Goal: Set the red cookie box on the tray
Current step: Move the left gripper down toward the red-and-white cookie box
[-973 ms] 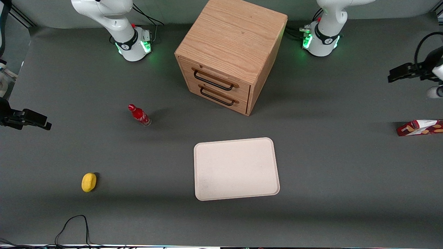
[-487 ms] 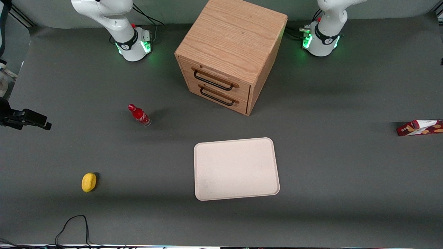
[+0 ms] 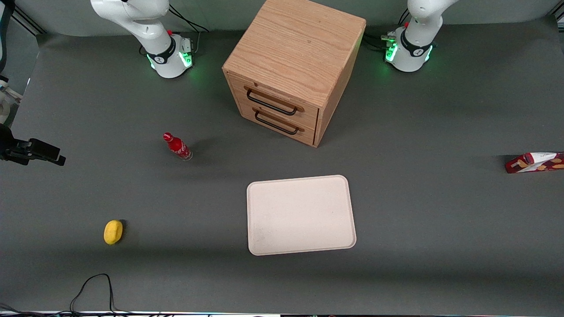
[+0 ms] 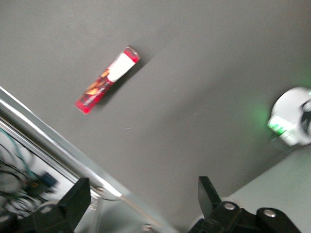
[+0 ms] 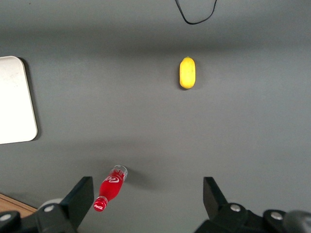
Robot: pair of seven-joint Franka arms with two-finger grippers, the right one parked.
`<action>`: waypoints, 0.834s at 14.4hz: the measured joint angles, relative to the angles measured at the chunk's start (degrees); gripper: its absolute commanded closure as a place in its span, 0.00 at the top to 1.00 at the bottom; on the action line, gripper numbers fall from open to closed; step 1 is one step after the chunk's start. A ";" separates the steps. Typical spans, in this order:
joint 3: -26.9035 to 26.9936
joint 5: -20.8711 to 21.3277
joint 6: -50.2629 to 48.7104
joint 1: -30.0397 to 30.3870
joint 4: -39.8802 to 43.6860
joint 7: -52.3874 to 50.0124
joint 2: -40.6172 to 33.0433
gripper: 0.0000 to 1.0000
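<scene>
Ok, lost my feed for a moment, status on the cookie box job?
Gripper open, high above the table, holding nothing. Red cookie box lying flat at working arm's table end, untouched. Tray bare. Nothing blocking the box.

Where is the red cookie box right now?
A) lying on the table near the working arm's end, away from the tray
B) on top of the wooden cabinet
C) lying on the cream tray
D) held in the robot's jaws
A: the red cookie box lies on the grey table, well apart from the tray; the gripper, its jaws open, hangs above the table with nothing in it.
</scene>
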 measured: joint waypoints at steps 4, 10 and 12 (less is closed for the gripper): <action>-0.01 0.05 1.06 3.75 2.96 18.37 3.53 1.00; -1.43 0.07 4.68 3.14 -4.63 25.91 4.48 1.00; -1.60 0.07 11.83 2.83 -10.57 26.13 4.71 1.00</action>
